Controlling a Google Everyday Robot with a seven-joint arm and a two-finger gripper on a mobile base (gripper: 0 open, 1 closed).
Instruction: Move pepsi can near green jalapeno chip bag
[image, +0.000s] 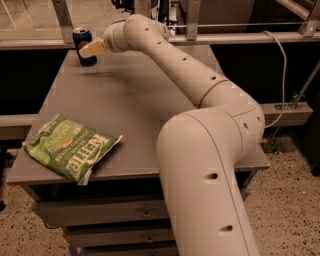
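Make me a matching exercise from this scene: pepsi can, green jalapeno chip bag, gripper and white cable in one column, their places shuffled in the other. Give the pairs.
1. pepsi can
2. green jalapeno chip bag
3. gripper
4. white cable

A. lying flat at the near left corner of the table
B. hanging off to the right, beyond the table
C. upright at the far left corner
D. close beside the can, above the far left corner

Pairs: 1-C, 2-A, 3-D, 4-B
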